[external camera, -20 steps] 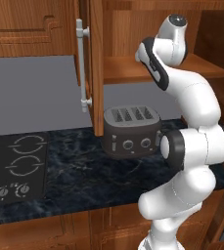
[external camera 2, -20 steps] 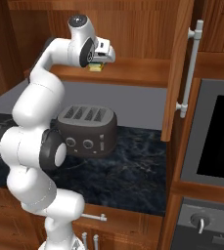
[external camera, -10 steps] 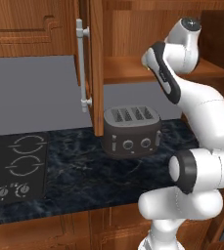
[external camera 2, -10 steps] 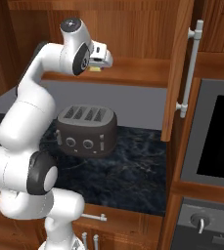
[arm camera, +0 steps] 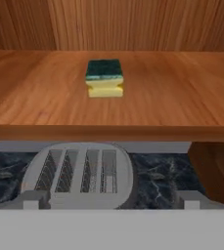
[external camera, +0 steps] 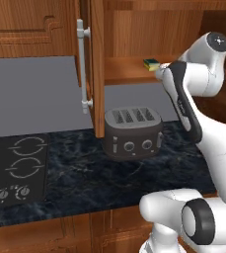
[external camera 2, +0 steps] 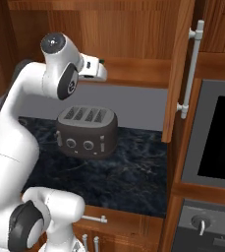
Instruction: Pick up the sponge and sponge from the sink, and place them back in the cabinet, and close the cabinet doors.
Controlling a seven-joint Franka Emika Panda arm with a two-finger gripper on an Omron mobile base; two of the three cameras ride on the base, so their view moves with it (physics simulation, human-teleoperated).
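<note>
Yellow-and-green sponge (arm camera: pixel 104 78) is now left on the cabinet (external camera: pixel 134 29) shelf at 12 o'clock of the withdrawn pincer (external camera 2: pixel 100 72), jaws spread empty; one placement judged done, doors not yet closed.

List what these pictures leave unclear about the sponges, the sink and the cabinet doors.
- Second sponge: one sponge lies on the cabinet shelf; it is a single one, and no second one is in view.
- Sink: past the picture edges in both base views.
- Cabinet doors: the left door and right door are cut off by the top edge.
- Tool: fingers hidden by the hand's white body in both base views.
</note>
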